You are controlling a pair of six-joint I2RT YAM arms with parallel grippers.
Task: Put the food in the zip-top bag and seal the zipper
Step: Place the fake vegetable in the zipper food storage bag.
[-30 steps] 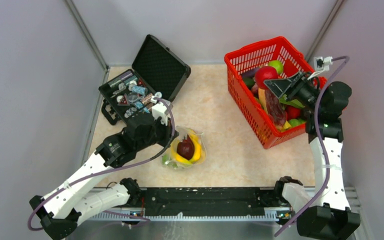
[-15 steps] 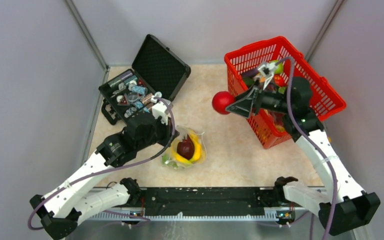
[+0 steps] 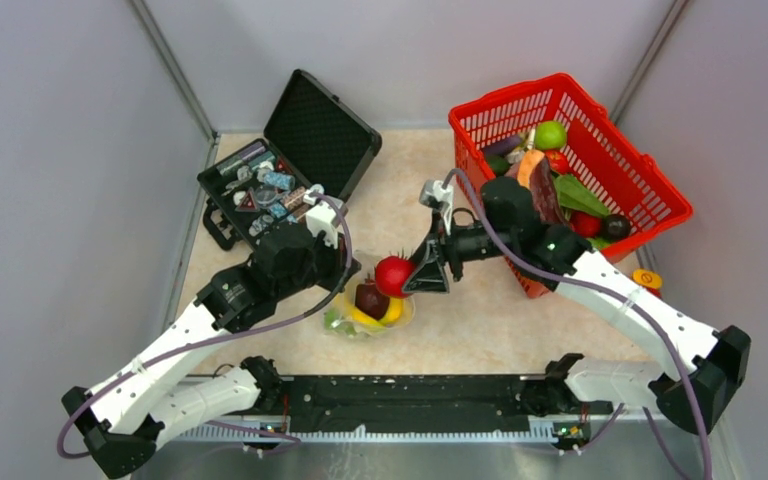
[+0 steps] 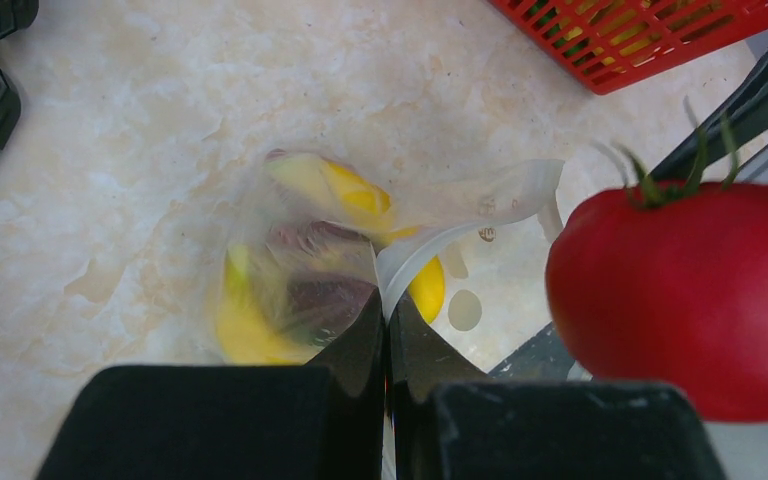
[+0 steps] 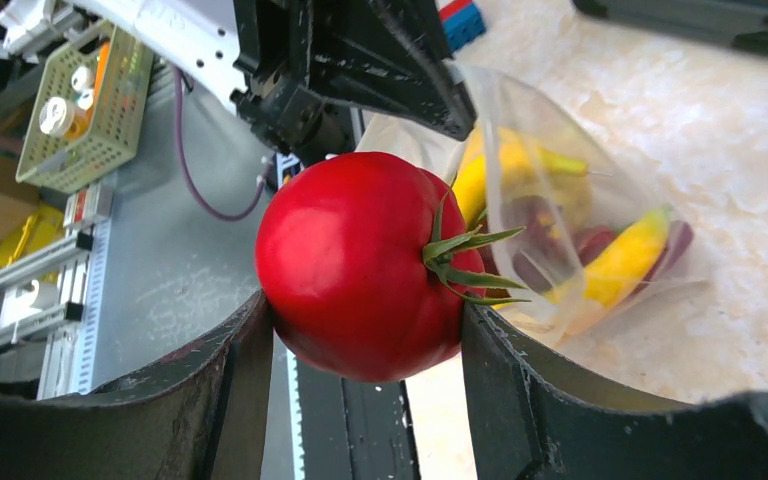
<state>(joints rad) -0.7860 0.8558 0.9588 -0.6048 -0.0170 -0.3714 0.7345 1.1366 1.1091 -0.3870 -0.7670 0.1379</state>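
R gripper (image 3: 400,278) holds a red tomato (image 3: 391,276) w/ green stem, one finger on each side, jaws abt half spread around it. In the R wrist view the tomato (image 5: 360,265) fills the gap between the fingers (image 5: 230,390), stem pointing toward the zip-top bag (image 5: 570,190). The tomato is off the surface (image 3: 470,325), just at the far-right side of the bag's mouth. Can't tell if it touches the plastic.

L gripper (image 4: 386,312) is closed tight, tips pinching the zipper (image 4: 460,225), the whitish strip curving away from the tips toward the tomato (image 4: 690,295). That holds the mouth edge lifted and the bag open. From the top view the L gripper (image 3: 344,270) sits at the bag's left-far side, mostly hidden under its own wrist.

The zip-top bag (image 3: 368,305) lies on the surface in front-centre, between the two arms. Inside: yellow bananas (image 4: 360,195) and a dark maroon piece (image 3: 370,297), plus a bit of green at the near-left corner.

Red mesh basket (image 3: 625,150) stands far right, w/ more food in it, incl. a green apple (image 3: 551,134), leafy green and red bits. R arm reaches from beside it toward the bag. Open black case (image 3: 320,130) w/ small parts sits far left, well apart from the bag.
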